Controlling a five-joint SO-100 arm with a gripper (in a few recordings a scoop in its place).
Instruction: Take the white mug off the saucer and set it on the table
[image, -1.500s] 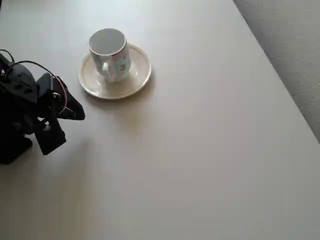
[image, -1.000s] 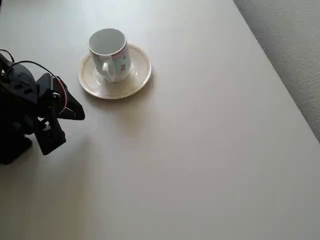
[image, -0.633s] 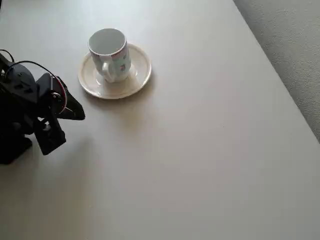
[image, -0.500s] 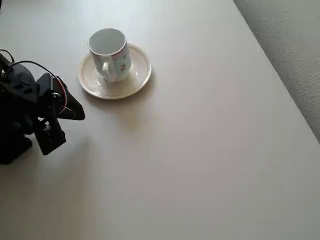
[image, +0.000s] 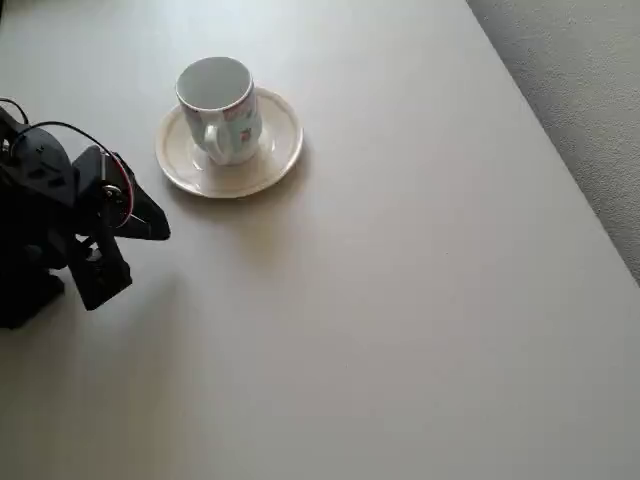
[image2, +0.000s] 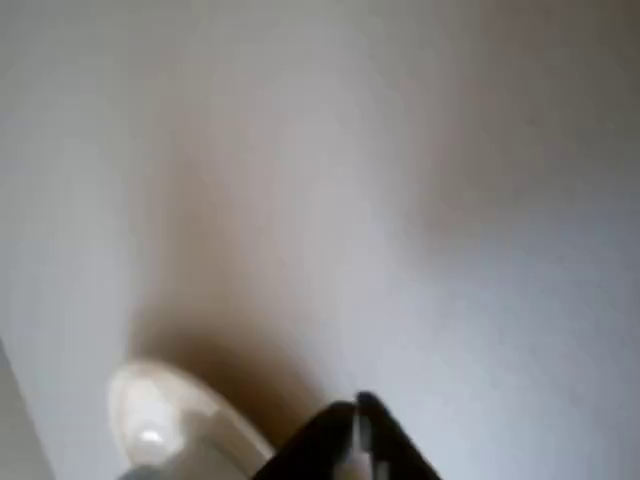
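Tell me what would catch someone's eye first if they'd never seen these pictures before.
Most likely the white mug, standing upright on the saucer near the top left of the overhead view, its handle turned toward the bottom of the picture. Next comes the black arm at the left edge, its gripper pointing right, below and left of the saucer and clear of it. The rest is the pale table, with grey carpet past its right edge.

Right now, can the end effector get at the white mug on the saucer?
Probably yes. The end effector sits left of and below the saucer in the overhead view, with bare table between. Nothing blocks the white mug, upright, handle facing the arm's side.
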